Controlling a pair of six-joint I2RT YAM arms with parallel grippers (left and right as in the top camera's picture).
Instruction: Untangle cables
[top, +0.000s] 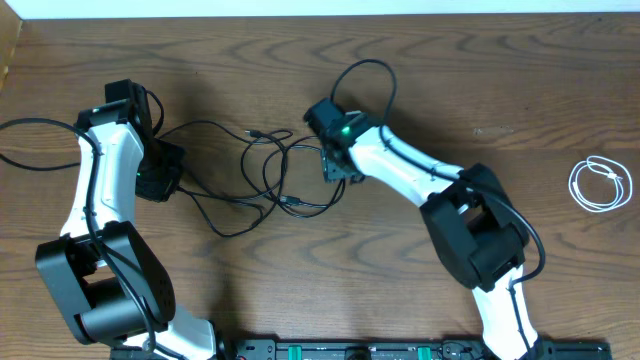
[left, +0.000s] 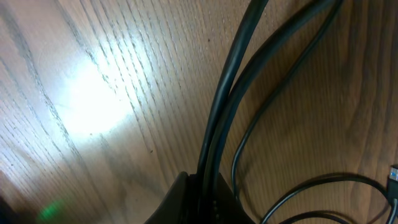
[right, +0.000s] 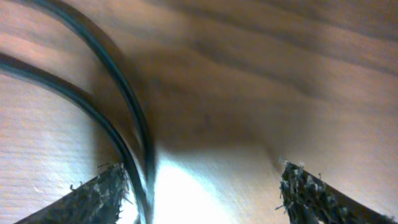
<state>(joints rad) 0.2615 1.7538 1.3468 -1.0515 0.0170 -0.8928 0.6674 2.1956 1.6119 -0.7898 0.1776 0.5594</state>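
The left pincer (top: 160, 172) is clamped on two strands of the black cables (top: 265, 170). Its wrist view shows both strands running up out of the jaws across the tabletop (left: 93, 93), with thinner loops lying beside them. The right pincer (top: 335, 165) hangs low over the wood with its jaws wide apart and nothing held. Two black strands curve past, hard against the inner edge of one finger (right: 106, 190); the other finger is clear of them.

As I judge it, the risk is in the next closing. If the right pincer shuts where it is, it may catch both strands at once or only nudge them aside. Pulling on two strands together would likely draw the knot tighter rather than loosen it. Since the left pincer grips a doubled length, pulling the arms apart could also drag the whole tangle across the tabletop instead of separating it.

The black tangle lies between the two pincers. Its left loops run into the left one and its right loops reach up to the right one. The white cable (top: 600, 185) lies coiled far to the right, well apart from both.
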